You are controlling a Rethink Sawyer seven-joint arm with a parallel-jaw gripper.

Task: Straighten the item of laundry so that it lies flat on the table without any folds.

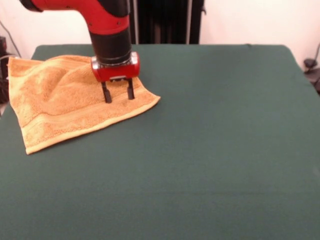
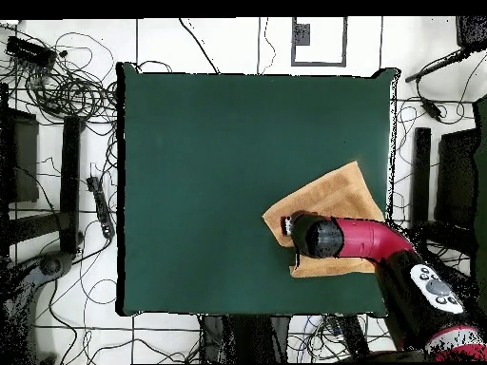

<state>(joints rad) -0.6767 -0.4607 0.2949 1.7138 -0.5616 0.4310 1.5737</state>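
Note:
The golden-orange towel (image 1: 65,100) lies spread on the dark green table (image 1: 210,150) at the far left in the front view, with a raised wrinkle running across its middle and its left edge reaching the table's edge. A flat woven band runs along its near edge. My gripper (image 1: 119,93) points straight down with its two dark fingers apart, tips at or just above the towel near its right corner, holding nothing. In the overhead view the towel (image 2: 333,195) lies at the table's lower right, partly hidden under the arm, and the gripper (image 2: 290,226) stands over its left corner.
The red and black arm (image 2: 371,242) reaches in over the towel from the table's lower right in the overhead view. Cables and stands (image 2: 57,86) lie on the floor around the table. The table (image 2: 209,171) is bare green cloth elsewhere.

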